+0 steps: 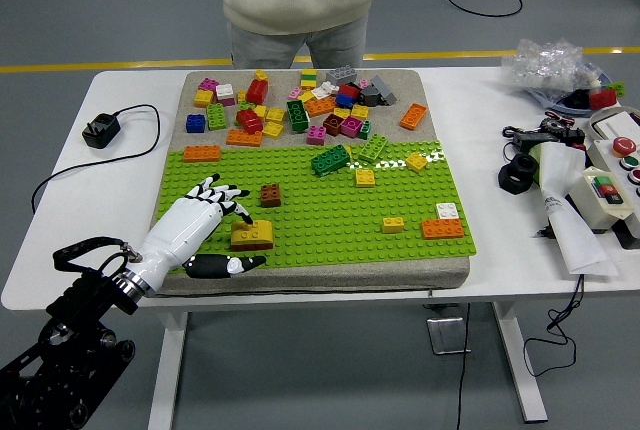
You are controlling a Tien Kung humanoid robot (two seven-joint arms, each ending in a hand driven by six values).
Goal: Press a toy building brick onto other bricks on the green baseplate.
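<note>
Left hand (205, 228), fingers loosely spread, holding nothing, just beside yellow brick (252, 235).

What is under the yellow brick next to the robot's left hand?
The yellow brick sits on another brick on the green baseplate, beside the left hand. Only studded plate shows around it.

The white desk (90, 185) carries a grey mat (400, 275) in the middle, with the green baseplate (330, 210) on it. A black charger (101, 130) and its cable lie at the left. At the right lie a control box (608, 185), white paper (570, 220) and a plastic bag (550, 62).
</note>
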